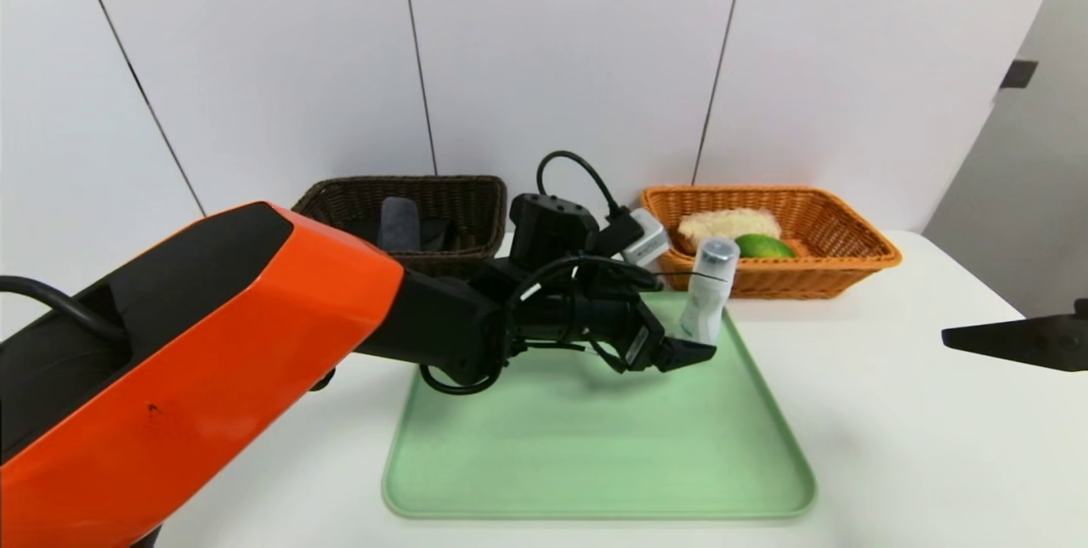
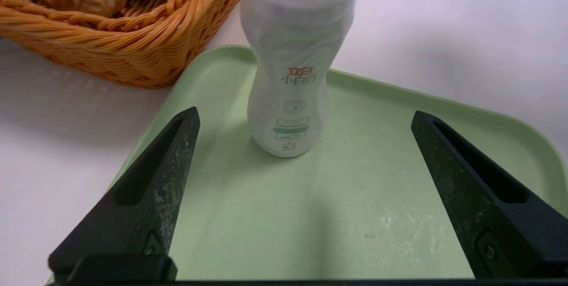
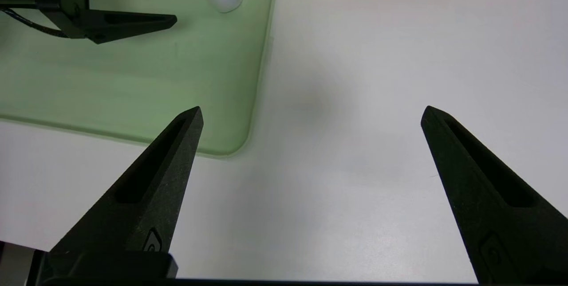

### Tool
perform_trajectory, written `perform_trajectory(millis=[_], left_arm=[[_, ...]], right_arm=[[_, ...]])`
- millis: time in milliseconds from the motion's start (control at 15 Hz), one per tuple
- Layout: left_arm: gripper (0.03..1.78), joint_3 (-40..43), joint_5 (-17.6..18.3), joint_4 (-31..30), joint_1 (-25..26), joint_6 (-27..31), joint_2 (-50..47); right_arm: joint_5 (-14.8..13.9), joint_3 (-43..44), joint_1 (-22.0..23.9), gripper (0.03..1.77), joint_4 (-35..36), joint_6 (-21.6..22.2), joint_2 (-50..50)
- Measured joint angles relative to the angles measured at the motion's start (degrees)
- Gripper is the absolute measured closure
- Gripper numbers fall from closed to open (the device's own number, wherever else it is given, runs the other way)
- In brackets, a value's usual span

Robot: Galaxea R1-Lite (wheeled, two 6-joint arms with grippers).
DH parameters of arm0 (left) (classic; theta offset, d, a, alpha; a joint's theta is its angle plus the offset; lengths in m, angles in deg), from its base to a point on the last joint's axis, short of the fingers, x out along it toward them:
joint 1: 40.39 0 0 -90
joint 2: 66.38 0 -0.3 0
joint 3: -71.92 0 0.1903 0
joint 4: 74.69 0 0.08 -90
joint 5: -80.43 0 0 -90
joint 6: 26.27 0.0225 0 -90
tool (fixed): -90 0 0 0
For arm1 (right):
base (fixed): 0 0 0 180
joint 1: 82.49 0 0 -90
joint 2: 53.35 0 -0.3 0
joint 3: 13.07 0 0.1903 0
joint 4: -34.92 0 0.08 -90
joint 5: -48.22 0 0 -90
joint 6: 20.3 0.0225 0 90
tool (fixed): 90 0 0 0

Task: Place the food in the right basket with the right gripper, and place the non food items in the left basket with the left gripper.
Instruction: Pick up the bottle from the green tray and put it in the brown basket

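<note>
While the white bottle (image 1: 710,289) stands upright on the green tray (image 1: 595,463), near the tray's far right corner, the left gripper (image 1: 684,353) hangs low over the tray just beside the bottle, on the side toward the tray's middle. Its two black fingers (image 2: 146,197) are spread wide apart and hold nothing; in the left wrist view the bottle (image 2: 295,68) stands beyond and between the fingertips, not touching either one. The bottle has a pale silvery cap and a narrow waist with printed labels on its front.

Beyond the tray's far right corner sits the orange basket (image 1: 850,263), holding a pale bread-like lump (image 1: 727,225) and a green fruit (image 1: 762,246) side by side. Beyond the tray's far left corner sits the dark brown basket (image 1: 459,200), with a dark grey item (image 1: 398,223) inside it. Both baskets and the tray rest on the white table (image 1: 918,446).

Off the tray's right edge, the right gripper (image 3: 310,113) is over bare table, well apart from the bottle, with its fingers splayed wide and nothing between them. In the head view only a dark part of it (image 1: 1016,342) shows.
</note>
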State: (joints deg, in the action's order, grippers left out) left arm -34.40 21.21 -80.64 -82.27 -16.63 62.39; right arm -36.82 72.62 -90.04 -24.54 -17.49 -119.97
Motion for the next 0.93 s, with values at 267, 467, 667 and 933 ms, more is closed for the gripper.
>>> perform_trajectory(millis=[267,467,667,933], left_arm=[[0.12,-1.85,5.63,-0.04,-0.34,-2.49,0.78],[0.12,-3.84,7.52,-0.02,-0.39,-2.76,1.74],[0.12,-6.75,7.64,-0.04,-0.37,-2.67,3.40],[0.12,-10.15,7.78,0.00,-0.74,-2.67,6.23]], right_arm=[[0.02,-0.09,-0.20,0.10,0.00,-0.06,0.02],[0.02,-0.05,-0.26,0.10,0.10,-0.06,0.04],[0.00,0.00,-0.28,0.10,0.10,-0.06,0.06],[-0.01,0.00,-0.26,0.10,0.07,-0.11,0.04]])
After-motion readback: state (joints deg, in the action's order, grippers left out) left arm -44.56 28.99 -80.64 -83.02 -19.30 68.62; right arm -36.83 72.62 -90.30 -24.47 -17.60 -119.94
